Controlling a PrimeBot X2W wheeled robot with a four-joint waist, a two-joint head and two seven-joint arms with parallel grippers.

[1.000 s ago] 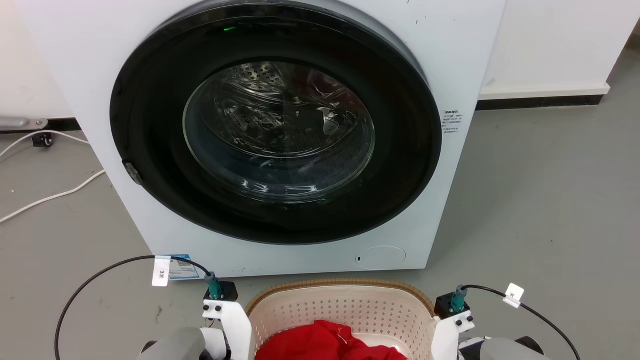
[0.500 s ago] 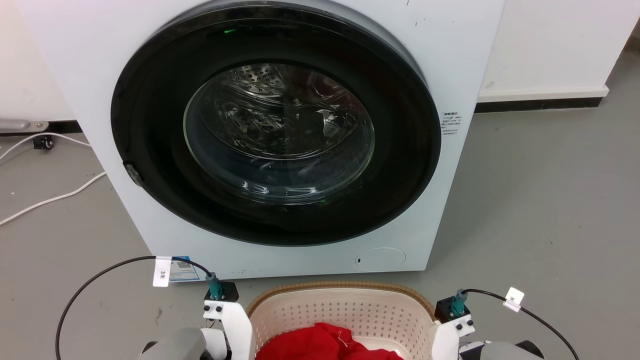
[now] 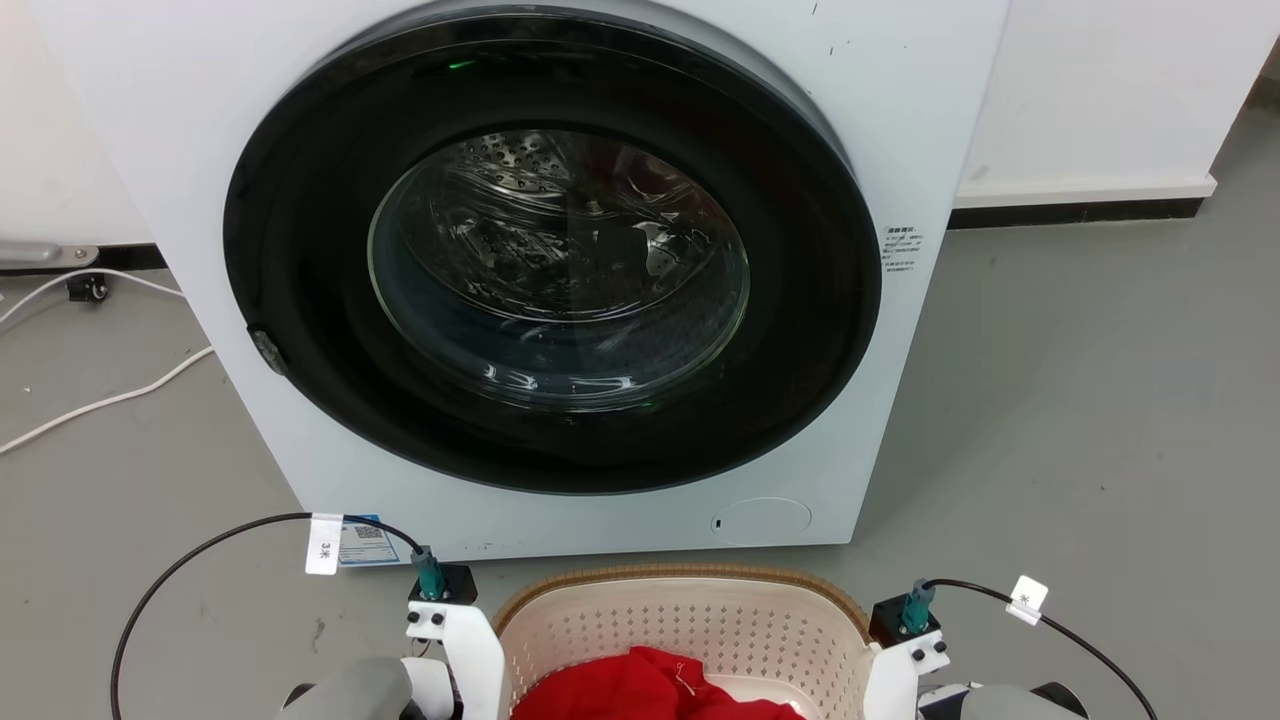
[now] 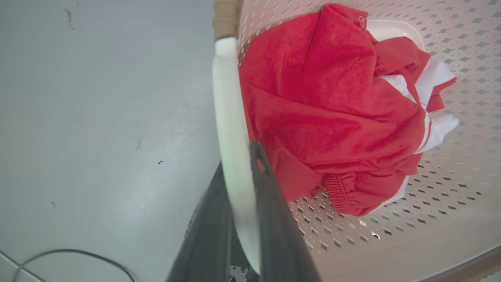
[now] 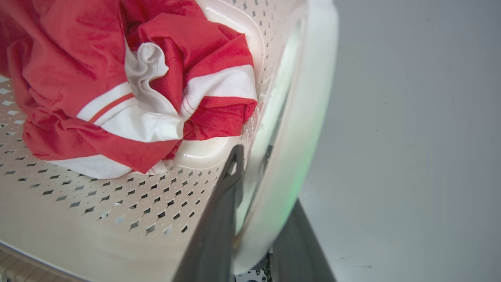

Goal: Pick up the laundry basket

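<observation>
The laundry basket [image 3: 680, 578], holding red clothes [image 3: 640, 685], stands on the floor [image 3: 1050, 400] just before the washing machine [image 3: 900, 100]. The left pincer [image 4: 238, 166] pinches its left handle [image 4: 228, 98], the right pincer [image 5: 260, 184] its right handle [image 5: 311, 98]. The grip seems set; next, the 2 arms must rise evenly.

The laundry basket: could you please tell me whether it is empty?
Not empty: the laundry basket holds a crumpled red and white garment.

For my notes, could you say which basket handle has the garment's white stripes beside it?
The handle in the right gripper; by the left handle the garment is plain red.
</observation>
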